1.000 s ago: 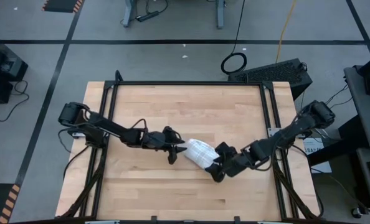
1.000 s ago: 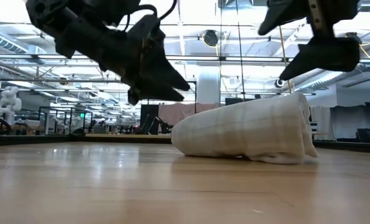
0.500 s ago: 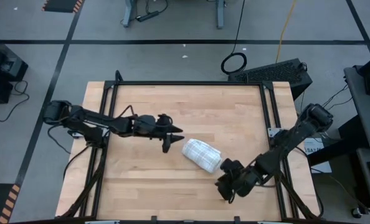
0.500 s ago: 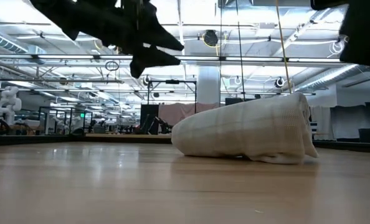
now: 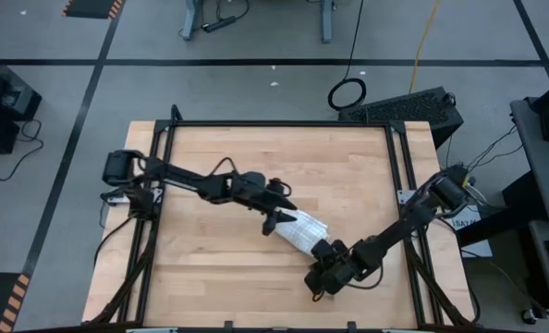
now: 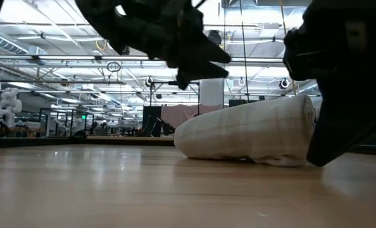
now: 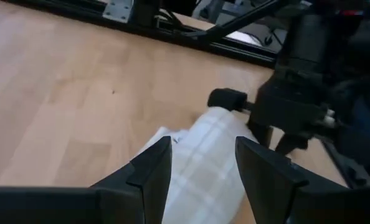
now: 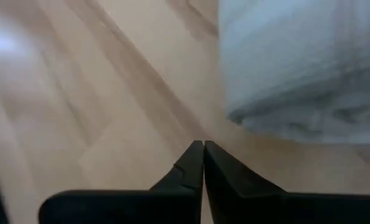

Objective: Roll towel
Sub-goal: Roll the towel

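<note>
Towel [image 5: 304, 233] lies as a finished roll a little toward the worktop's near right corner. My left gripper [image 5: 276, 221] hovers at one end, fingers spread; my right gripper [image 5: 317, 284], fingers pressed together and empty, sits near the other end. Rolling looks done; next I should probably only check that it holds.

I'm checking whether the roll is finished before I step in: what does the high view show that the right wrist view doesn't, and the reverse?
Only the high view shows the whole table, both arms, and the left gripper over the far end of the rolled towel, fingers apart. Only the right wrist view shows the right gripper shut on nothing, its tips near the bare wood beside the towel's end. Both show the towel rolled up, lying on the table, held by neither gripper.
</note>
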Available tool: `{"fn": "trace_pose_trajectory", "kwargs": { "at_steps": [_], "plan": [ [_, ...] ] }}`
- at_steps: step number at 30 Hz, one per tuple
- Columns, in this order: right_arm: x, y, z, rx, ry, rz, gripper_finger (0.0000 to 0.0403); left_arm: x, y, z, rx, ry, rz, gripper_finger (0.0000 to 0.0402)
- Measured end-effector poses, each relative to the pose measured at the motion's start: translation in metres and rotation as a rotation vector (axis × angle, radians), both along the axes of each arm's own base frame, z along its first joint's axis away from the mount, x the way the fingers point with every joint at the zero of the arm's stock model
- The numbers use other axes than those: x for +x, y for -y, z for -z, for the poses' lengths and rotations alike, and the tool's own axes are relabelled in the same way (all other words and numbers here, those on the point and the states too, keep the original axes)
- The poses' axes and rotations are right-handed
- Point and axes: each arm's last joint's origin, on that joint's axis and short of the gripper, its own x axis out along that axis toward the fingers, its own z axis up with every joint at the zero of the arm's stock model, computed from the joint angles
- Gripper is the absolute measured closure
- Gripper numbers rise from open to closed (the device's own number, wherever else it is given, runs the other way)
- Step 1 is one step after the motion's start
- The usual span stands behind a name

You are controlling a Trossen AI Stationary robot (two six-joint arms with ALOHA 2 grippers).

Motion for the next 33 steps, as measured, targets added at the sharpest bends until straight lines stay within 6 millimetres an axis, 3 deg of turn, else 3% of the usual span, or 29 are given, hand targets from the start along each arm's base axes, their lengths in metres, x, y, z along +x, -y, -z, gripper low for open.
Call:
{"fn": "trace_pose_trajectory", "kwargs": {
  "at_steps": [5,10,21,26,30,33],
  "plan": [
    [0.001,0.003,0.007,-0.067,-0.004,0.020,0.0400,0.013,-0.006,0.019,0.004,-0.056,-0.010,0.0219],
    [-0.001,0.010,0.009,-0.137,-0.042,0.035,0.0402,0.007,-0.009,0.040,-0.009,-0.225,-0.003,0.0219],
    [0.002,0.024,0.007,-0.201,-0.132,-0.133,0.0402,0.002,-0.012,0.046,0.011,-0.316,-0.047,0.0219],
    [-0.014,0.023,-0.011,-0.157,-0.202,-0.239,0.0403,-0.003,-0.014,0.050,0.023,-0.397,-0.088,0.0219],
    [-0.030,0.008,-0.034,-0.126,-0.123,-0.257,0.0403,-0.004,-0.015,0.052,-0.014,-0.427,-0.120,0.0219],
    [-0.037,-0.003,-0.036,-0.145,-0.065,-0.201,0.0403,-0.004,-0.015,0.051,-0.046,-0.430,-0.146,0.0219]
  ]
}}
